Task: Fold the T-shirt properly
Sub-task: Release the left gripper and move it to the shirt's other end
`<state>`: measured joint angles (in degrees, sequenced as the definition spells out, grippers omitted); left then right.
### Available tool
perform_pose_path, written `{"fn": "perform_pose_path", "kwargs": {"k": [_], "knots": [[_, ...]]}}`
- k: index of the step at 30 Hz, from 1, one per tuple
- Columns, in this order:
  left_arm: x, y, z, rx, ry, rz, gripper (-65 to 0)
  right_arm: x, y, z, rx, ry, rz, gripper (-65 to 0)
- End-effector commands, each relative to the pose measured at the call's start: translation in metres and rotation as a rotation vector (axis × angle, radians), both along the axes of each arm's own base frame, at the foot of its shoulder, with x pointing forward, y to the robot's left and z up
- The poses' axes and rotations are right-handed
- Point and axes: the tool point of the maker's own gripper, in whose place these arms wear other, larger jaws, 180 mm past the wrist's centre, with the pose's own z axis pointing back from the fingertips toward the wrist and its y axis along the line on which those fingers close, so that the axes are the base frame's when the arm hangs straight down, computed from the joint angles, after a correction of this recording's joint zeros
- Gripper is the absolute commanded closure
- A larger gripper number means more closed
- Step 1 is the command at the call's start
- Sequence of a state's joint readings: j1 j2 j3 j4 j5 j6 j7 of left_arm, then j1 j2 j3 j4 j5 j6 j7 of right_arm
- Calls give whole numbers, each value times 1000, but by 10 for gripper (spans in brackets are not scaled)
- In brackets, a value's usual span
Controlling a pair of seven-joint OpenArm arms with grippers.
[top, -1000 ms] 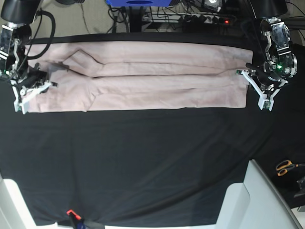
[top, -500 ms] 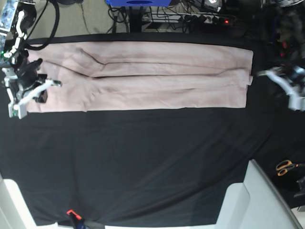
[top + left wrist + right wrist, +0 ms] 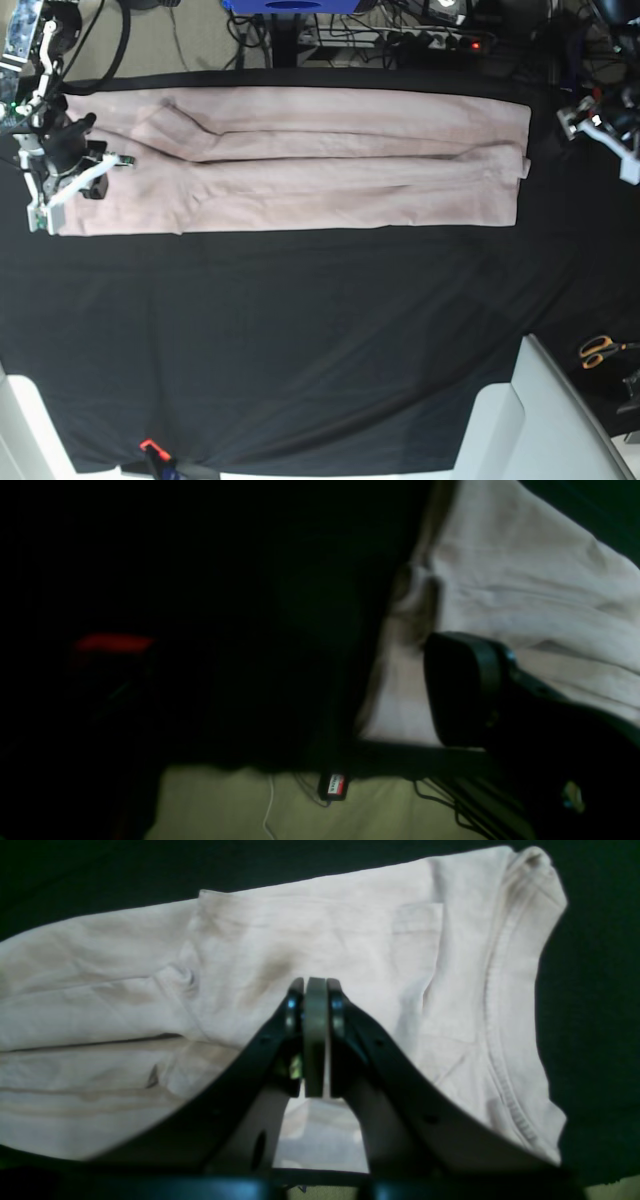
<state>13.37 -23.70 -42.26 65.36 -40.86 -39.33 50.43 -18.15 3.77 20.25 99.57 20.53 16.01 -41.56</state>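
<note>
While the right gripper (image 3: 315,1040) hangs above the collar end with its fingers pressed together on nothing, the T-shirt (image 3: 300,160) lies as a long narrow strip across the far side of the black table cover (image 3: 300,340), both long sides turned in to meet along the middle. To finish well, each arm would best pinch its own short end through all layers, at the corners, and carry one end over the other squarely so the central seam lines stay stacked; a grip on the top layer alone risks peeling the strip open. Beyond the hem, the left gripper (image 3: 600,122) stands off the cloth past the table's edge; its wrist view shows one dark finger (image 3: 465,690) over the hem, and the gripper is wide open. A second ago that gripper sat at the middle of the hem end; it has since lifted away and let go, and the hem now lies slightly bunched. Scissors (image 3: 600,352) rest on the side.
</note>
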Motion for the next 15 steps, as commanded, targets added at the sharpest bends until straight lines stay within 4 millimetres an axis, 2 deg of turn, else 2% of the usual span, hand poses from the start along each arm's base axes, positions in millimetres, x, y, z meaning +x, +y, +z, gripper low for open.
{"fn": "perform_pose_path", "kwargs": {"k": [1,9,12,15], "knots": [[14,7,17,25,-69,-14,-650,6,-4,9,-12,-37,3,-2],[30,-26,7,-3,-109,-93,-650,6,-5,8,-15,-36,4,-2],[35,-35,-4,-37,-101,-91,-650,6,-5,8,-15,-36,4,-2],[34,-36,-19,-79,-68,-56,-650,6,-5,8,-15,-36,4,-2]]}}
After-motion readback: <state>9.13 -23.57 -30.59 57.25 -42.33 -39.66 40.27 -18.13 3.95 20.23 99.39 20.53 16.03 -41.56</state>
